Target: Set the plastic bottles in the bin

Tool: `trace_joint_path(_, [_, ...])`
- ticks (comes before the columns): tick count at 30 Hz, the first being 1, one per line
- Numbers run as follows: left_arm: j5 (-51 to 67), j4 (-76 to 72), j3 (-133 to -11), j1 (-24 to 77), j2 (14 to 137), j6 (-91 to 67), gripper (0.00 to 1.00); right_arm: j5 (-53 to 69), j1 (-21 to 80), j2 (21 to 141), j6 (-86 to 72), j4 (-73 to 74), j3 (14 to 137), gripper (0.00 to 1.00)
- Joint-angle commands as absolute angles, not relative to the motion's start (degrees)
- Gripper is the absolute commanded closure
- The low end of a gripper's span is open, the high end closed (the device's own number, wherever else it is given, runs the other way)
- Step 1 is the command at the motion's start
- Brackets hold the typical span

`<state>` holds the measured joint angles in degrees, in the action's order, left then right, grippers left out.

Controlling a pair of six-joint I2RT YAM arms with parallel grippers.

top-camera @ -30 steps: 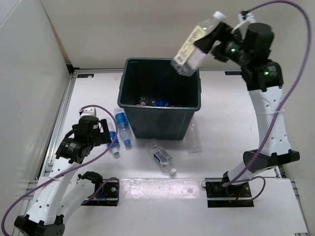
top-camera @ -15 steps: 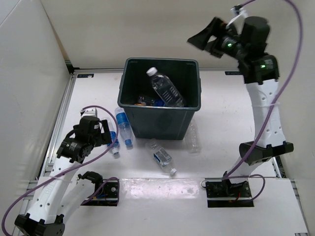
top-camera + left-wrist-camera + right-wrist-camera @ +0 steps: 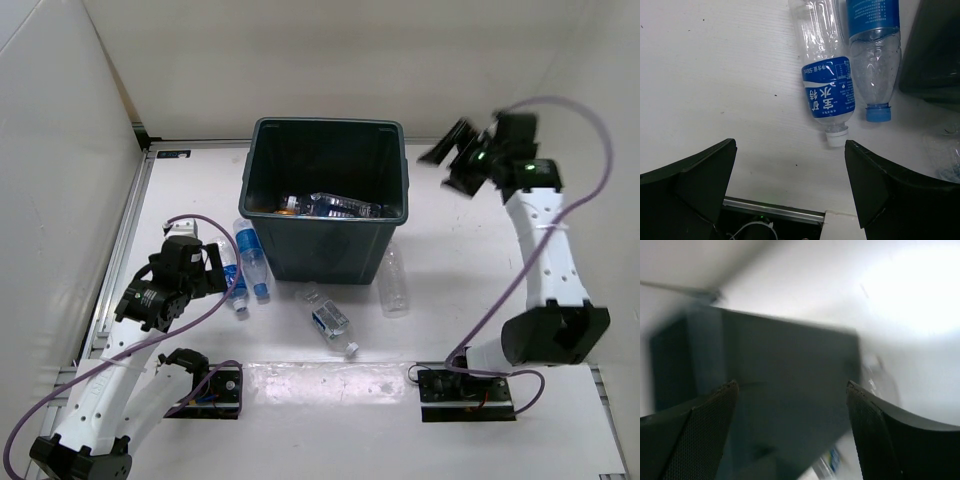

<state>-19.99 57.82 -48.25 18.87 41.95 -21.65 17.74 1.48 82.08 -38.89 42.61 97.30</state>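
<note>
White tabletop (image 3: 470,300) lies open right of the dark grey-green square plastic bin (image 3: 325,240), which holds several clear plastic bottles (image 3: 340,206). Four others lie beside its left, front and right walls. Left gripper (image 3: 790,145) gapes wide, empty, near two blue-labelled bottles (image 3: 827,95). Right gripper (image 3: 455,160), blurred, seems spread and empty.

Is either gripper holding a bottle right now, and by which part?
Neither holds anything: the left gripper and the right gripper are both open and empty.

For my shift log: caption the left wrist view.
Open left fingers above a white-capped bottle and a blue-capped bottle, beside the bin.
</note>
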Motion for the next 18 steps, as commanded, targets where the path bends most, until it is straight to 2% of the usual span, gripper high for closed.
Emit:
trace_joint_path(1, [-19.3,56.8,-48.1,18.7,41.7,-21.6,0.0,18.4,2.9,82.4,-38.9,44.2,84.0,0.1])
trace_joint_path(3, [-19.5,56.9,-48.0,18.7,41.7,-21.6,0.0,21.2,3.4,82.2,-39.9,41.2,75.9,0.1])
trace_joint_path(9, [-19.4,56.8,-48.1,18.8,41.6,-21.7,0.0,22.9,7.2,89.2,-38.2,44.7,69.3,0.1])
trace_joint_path(18, [-19.7,57.0,-48.0,18.7,41.2,-21.9,0.0,18.7,12.5,107.4,-32.2,57.5,80.6,0.1])
